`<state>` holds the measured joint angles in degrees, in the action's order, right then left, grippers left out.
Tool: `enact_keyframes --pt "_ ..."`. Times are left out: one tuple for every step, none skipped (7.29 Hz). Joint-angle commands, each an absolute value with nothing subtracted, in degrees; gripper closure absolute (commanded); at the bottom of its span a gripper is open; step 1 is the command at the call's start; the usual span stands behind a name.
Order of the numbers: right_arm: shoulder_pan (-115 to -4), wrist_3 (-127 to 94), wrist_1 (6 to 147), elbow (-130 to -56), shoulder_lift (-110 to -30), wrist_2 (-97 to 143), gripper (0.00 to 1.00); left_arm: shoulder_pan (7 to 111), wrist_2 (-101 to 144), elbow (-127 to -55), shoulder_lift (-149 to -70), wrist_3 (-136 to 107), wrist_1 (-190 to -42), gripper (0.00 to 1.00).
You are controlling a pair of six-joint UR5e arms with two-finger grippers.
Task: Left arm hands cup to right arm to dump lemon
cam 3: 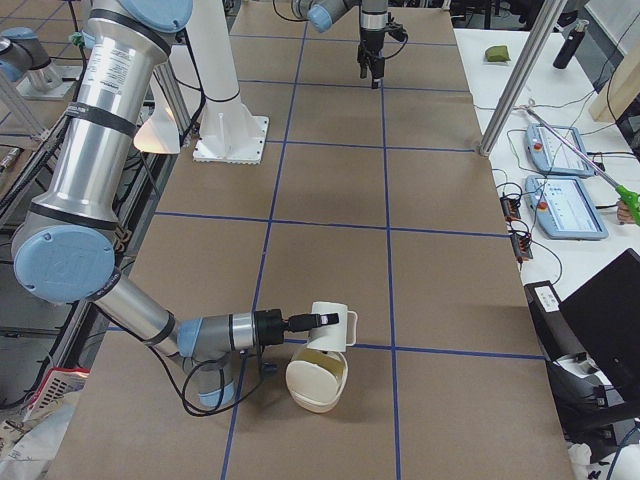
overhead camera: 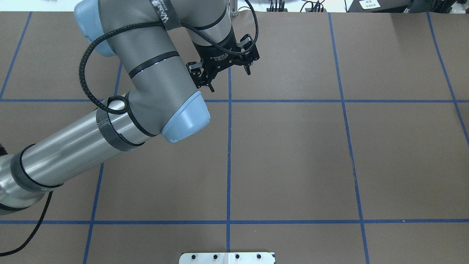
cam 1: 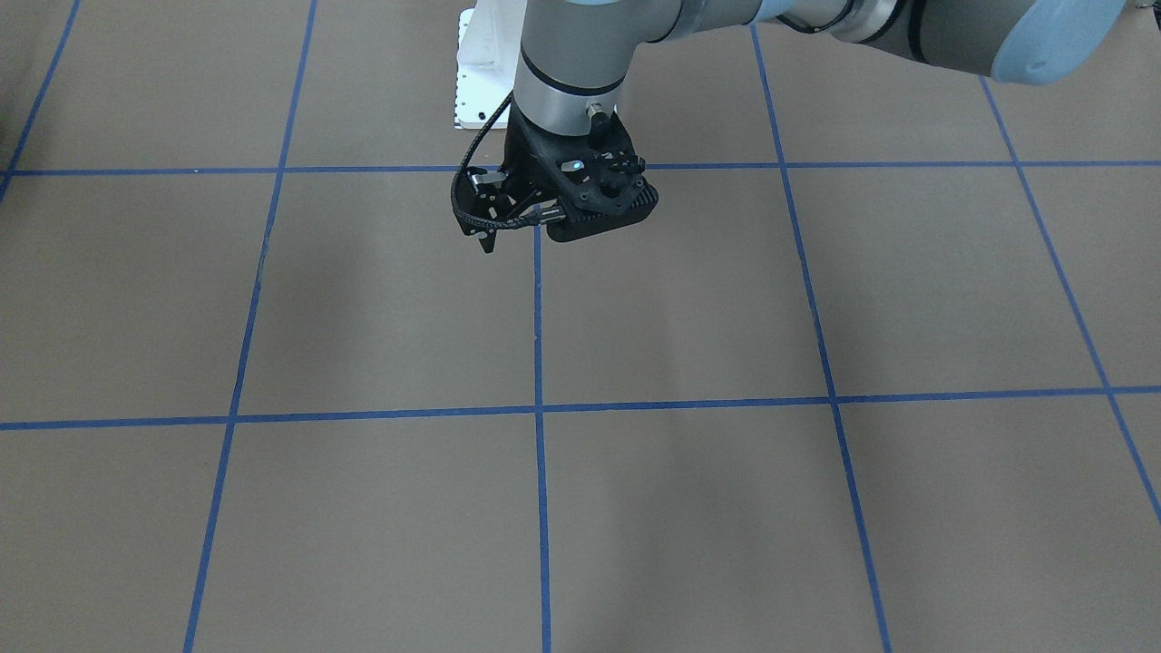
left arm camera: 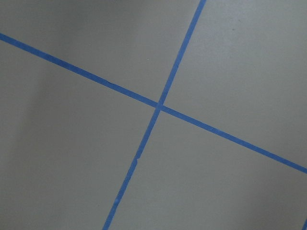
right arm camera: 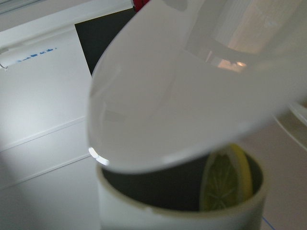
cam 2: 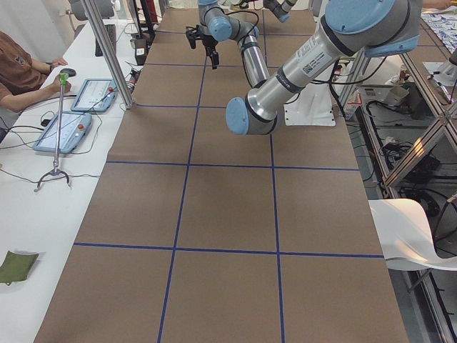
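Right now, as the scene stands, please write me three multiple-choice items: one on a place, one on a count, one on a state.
1. Where is the lemon? A) on the floor B) in the lower cup C) on a shelf
2. How many cups are by the right arm? A) two B) one C) four
3. What does the left tool hold? A) a cup B) a lemon C) nothing

Answers: 1 B, the right wrist view shows it inside that cup. 2 A, the upper cup hangs over the lower one. 3 C, overhead its fingers are apart with nothing between.
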<state>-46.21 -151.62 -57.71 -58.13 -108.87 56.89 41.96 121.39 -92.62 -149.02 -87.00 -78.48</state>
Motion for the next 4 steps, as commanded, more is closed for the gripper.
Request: enact_keyframes --pt "-47.2 -159.0 -60.2 -57.9 -110.6 56.8 0.64 42.9 121.3 -92.7 -149.2 -86.7 -78.5 0.0" --pt "-47.1 -160.9 -60.6 -57.5 -110.7 56.8 0.64 43.1 121.3 -92.8 -149.3 -86.7 -78.4 0.0" --pt "-47.1 -163.6 -61.1 -57.0 -111.0 56.9 0.63 43.1 121.3 -92.8 -149.6 -86.7 -78.5 0.0" --pt "-47.1 -165.5 -61.1 -57.0 -111.0 56.9 0.63 43.1 121.3 -92.8 -149.6 -86.7 -78.4 0.0"
